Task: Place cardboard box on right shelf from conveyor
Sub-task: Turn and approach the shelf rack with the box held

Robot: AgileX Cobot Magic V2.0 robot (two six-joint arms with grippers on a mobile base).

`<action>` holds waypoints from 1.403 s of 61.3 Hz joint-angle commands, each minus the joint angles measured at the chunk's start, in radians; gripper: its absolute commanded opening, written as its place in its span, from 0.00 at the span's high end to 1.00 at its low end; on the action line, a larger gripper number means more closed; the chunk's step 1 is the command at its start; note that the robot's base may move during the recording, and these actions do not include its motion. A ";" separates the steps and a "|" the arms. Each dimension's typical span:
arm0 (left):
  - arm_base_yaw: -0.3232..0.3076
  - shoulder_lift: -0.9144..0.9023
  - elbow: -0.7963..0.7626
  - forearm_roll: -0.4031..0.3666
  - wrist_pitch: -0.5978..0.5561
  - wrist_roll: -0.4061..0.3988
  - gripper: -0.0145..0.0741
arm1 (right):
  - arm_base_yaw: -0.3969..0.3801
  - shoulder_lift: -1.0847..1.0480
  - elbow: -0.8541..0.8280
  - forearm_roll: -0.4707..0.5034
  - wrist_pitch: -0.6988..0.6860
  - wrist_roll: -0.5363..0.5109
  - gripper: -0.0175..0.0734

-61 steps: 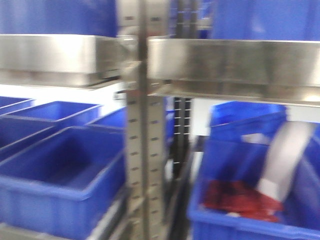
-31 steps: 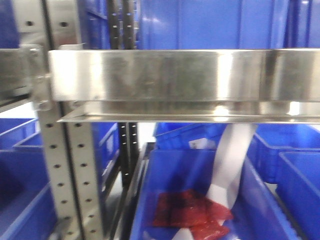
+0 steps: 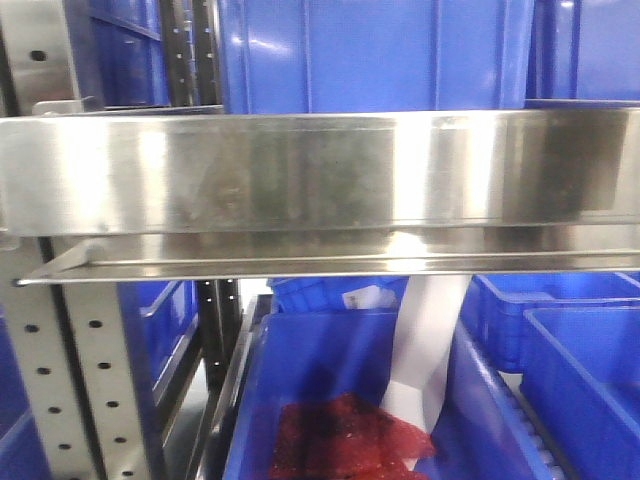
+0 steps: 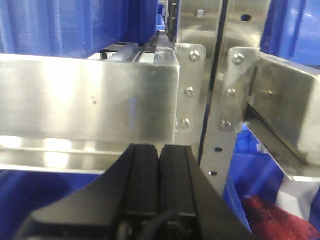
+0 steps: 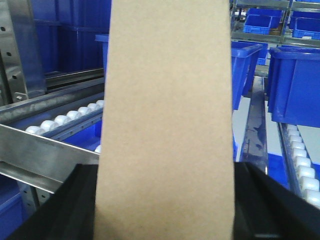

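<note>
Carrying step. The tan cardboard box point(image 5: 165, 120) fills the centre of the right wrist view, clamped between the right fingers point(image 5: 65, 210). The left fingers point(image 4: 145, 175) are pressed together, empty. The right shelf point(image 3: 320, 170) spans the front view with its steel lip; next, probably, the box must clear it.

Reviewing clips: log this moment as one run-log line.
right gripper: shut on cardboard box | left gripper: shut, empty | ahead: right shelf | box: not yet placed
</note>
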 commanded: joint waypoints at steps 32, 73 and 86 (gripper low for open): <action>0.003 -0.014 0.009 -0.006 -0.085 0.000 0.97 | -0.004 0.013 -0.027 -0.020 -0.101 -0.008 0.62; 0.003 -0.014 0.009 -0.006 -0.085 0.000 0.97 | -0.004 0.013 -0.027 -0.018 -0.099 -0.008 0.62; 0.003 -0.014 0.009 -0.006 -0.085 0.000 0.97 | -0.004 0.069 -0.053 -0.010 -0.173 -0.017 0.62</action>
